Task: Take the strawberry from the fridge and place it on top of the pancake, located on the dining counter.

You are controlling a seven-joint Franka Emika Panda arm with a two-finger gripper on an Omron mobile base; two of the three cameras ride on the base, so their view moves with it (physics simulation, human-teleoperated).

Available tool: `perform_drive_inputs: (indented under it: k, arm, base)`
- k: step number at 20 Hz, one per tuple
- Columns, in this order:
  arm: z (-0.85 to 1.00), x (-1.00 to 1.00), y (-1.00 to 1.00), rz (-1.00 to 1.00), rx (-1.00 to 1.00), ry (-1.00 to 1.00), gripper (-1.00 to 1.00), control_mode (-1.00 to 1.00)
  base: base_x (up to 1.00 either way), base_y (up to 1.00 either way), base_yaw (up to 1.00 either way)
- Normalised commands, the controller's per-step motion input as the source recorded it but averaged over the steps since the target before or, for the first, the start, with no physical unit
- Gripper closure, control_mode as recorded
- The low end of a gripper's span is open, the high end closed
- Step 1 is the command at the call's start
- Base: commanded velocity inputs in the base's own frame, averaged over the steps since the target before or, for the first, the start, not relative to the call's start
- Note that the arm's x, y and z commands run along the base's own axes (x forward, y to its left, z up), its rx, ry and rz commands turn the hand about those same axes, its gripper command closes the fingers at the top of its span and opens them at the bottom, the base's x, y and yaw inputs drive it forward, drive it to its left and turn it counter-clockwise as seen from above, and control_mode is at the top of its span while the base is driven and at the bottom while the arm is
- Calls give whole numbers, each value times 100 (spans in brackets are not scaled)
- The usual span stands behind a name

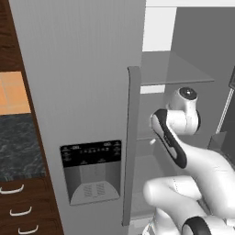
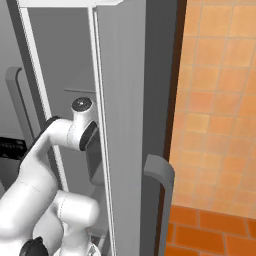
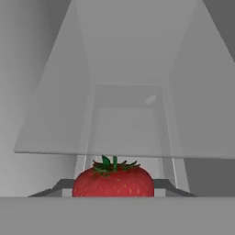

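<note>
The strawberry (image 3: 113, 180), bright red with a green leafy cap, sits low in the hand view inside the fridge (image 1: 87, 92). My gripper (image 3: 113, 189) is shut on it, a dark fingertip pressed against each side of the berry. In both base views the white arm reaches past the fridge's open right door (image 2: 125, 125) into the compartment, and the hand itself is hidden behind the arm's wrist. The pancake and the dining counter are out of view.
A glass shelf (image 1: 179, 69) spans the fridge interior above the arm, and another (image 3: 124, 114) hangs just over the berry. The closed left door carries a black dispenser (image 1: 92, 172). A dark-topped drawer cabinet (image 1: 18, 147) stands left, an orange tiled wall (image 2: 220, 100) right.
</note>
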Motion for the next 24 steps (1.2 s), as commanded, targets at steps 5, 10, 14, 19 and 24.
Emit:
perform_drive_inputs:
  k: [5, 10, 14, 19, 24]
  arm:
    - [80, -98, 3, 0, 0, 0, 100, -100]
    - [57, -87, 15, 0, 0, -1, 100, -100]
    - [52, -68, 19, 0, 0, 0, 100, -100]
    - [7, -19, 6, 0, 0, 0, 100, 100]
    - [0, 0, 0, 0, 0, 0, 100, 100]
  base:
    - [0, 0, 0]
    - [0, 0, 0]
    - [0, 0, 0]
    - [-80, 29, 0]
    - [-100, 56, 0]
